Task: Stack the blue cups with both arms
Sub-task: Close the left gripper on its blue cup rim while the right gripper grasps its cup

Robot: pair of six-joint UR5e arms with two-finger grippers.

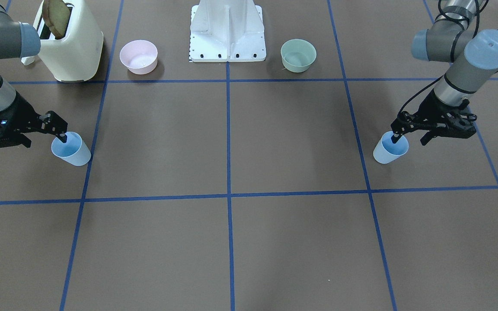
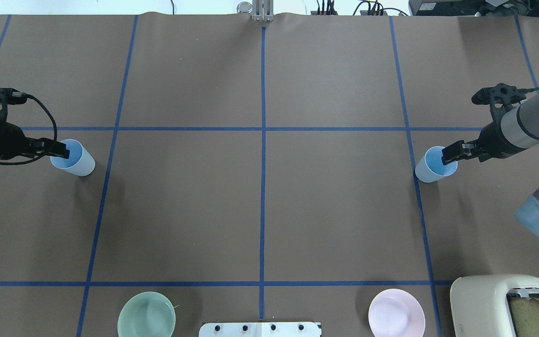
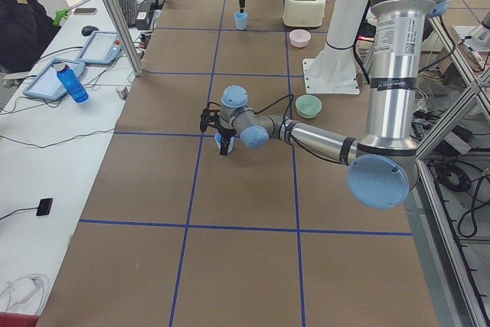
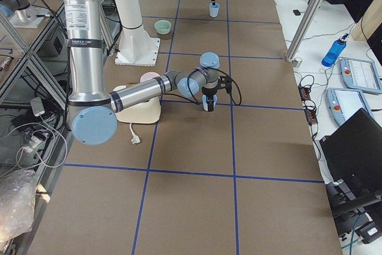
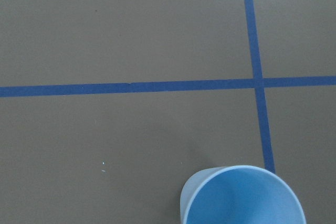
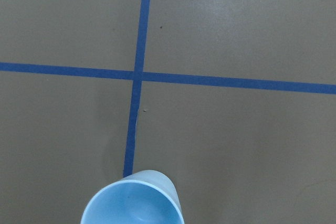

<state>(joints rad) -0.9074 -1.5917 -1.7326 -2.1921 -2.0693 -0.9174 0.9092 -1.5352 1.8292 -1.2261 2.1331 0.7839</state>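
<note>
Two light-blue cups stand upright on the brown table, far apart. The left cup (image 1: 385, 155) (image 2: 80, 164) is at the robot's left side. My left gripper (image 1: 411, 138) (image 2: 59, 150) is open, one finger inside the cup and the other outside its wall. The right cup (image 1: 76, 155) (image 2: 426, 171) is at the robot's right side. My right gripper (image 1: 45, 140) (image 2: 449, 154) is open and straddles its rim the same way. Each wrist view shows its cup's open mouth at the bottom edge: the left wrist view (image 5: 241, 198) and the right wrist view (image 6: 131, 203). No fingers show there.
A cream toaster (image 1: 76, 47) holding a bread slice stands near the robot's right side. A pink bowl (image 1: 138, 56) and a pale green bowl (image 1: 298, 55) flank the white base stand (image 1: 227, 34). Blue tape lines grid the table. A bench with tablets and a blue bottle (image 3: 73, 82) lies beyond the far edge.
</note>
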